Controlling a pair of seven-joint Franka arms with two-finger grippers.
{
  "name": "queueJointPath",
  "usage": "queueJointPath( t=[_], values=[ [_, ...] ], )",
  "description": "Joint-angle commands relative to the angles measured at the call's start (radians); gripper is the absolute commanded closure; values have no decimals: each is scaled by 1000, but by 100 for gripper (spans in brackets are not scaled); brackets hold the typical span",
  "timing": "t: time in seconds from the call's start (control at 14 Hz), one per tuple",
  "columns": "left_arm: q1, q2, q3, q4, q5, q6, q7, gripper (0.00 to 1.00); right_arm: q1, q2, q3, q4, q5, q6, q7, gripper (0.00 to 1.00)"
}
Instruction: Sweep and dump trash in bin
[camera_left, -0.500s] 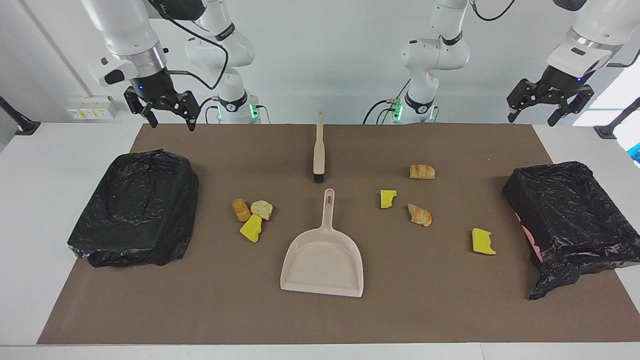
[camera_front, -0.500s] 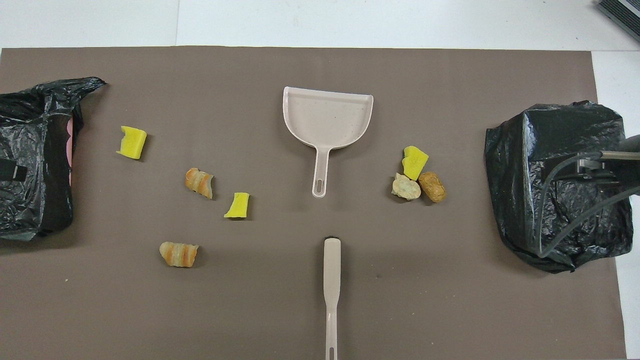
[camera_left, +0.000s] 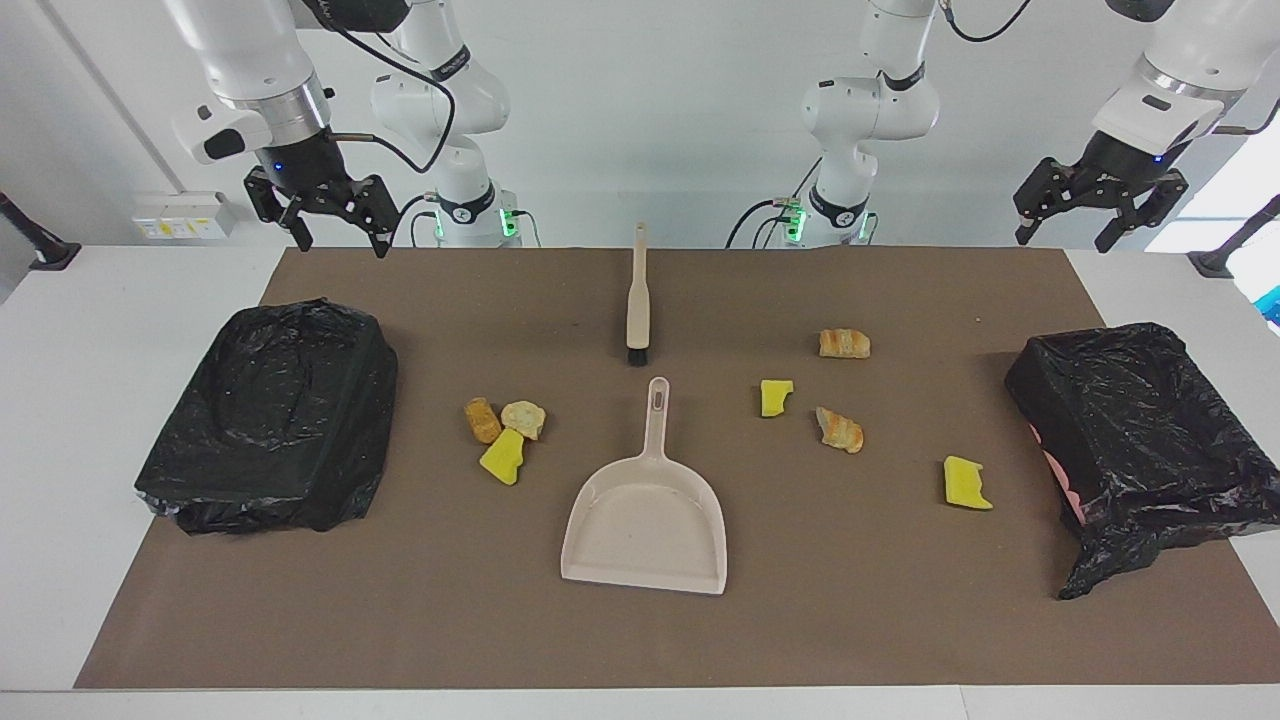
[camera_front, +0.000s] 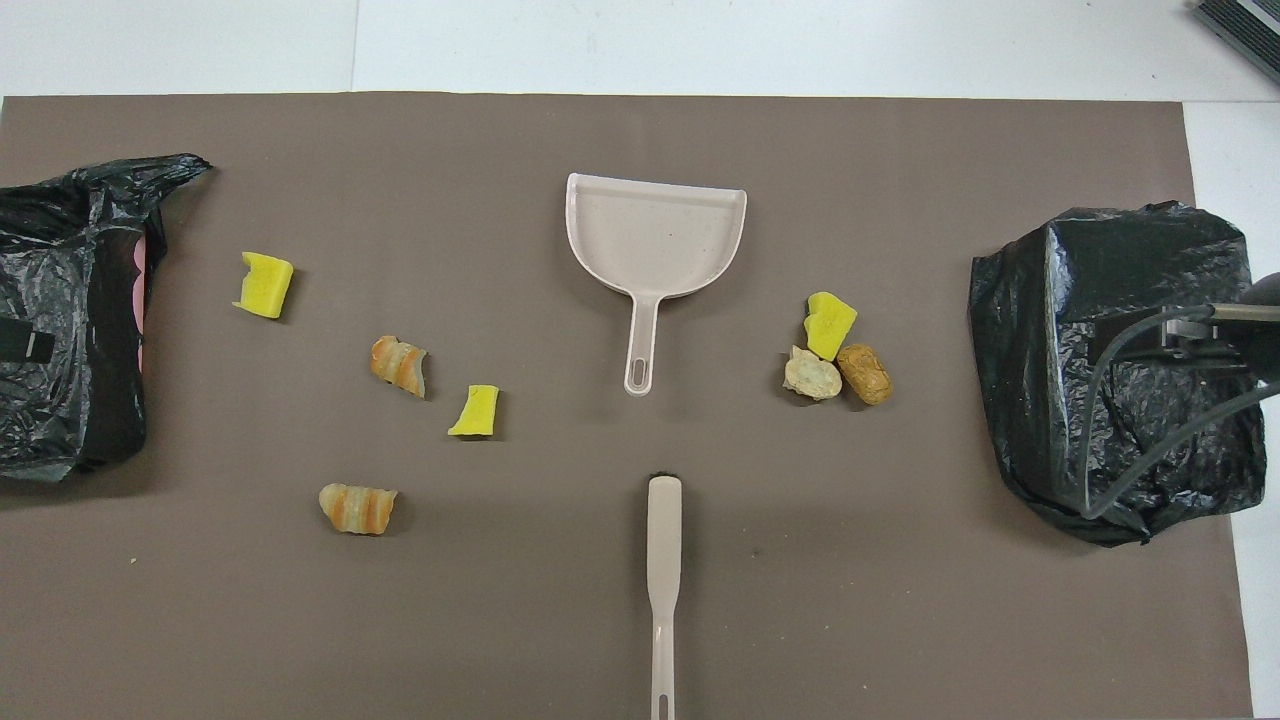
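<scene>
Brown matting (camera_left: 900, 620) covers the bench (camera_left: 60, 400) in front of you, and all of the trash lies loose on it. Three pieces sit bunched and touching toward the right arm's end: a tan-orange lump (camera_left: 482, 419), a pale bread-like lump (camera_left: 523, 419) and a yellow sponge bit (camera_left: 502, 457) just farther from the robots. Four more are scattered, well apart from each other, toward the left arm's end: a bread lump (camera_left: 844, 343) nearest the robots, a yellow sponge bit (camera_left: 775, 397), another bread lump (camera_left: 840, 430), and a last yellow sponge bit (camera_left: 966, 483) near the bin there.

You see the beige dustpan (camera_left: 645, 525) lying flat in the middle of the matting, its handle pointing toward the robots and its pan bare. The brush (camera_left: 637, 300) lies in line with that handle, nearer the robots, its dark bristles close to the handle's tip but not touching it.

A bin wrapped in black bag (camera_left: 275, 415) stands at the right arm's end, and a second black-bagged bin (camera_left: 1150, 440) at the left arm's end.

Your right gripper (camera_left: 340, 235) hangs in the air over the first bin, fingers spread and holding nothing. Your left gripper (camera_left: 1065, 235) hangs above the bench at its own end, fingers also spread and carrying nothing.
</scene>
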Motion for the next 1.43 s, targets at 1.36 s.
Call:
queueJointPath(
  t=[1.36],
  values=[
    [-489, -325, -43, -526, -6, 118, -454, 0, 205, 395, 3, 34, -12, 288, 167, 0]
  ],
)
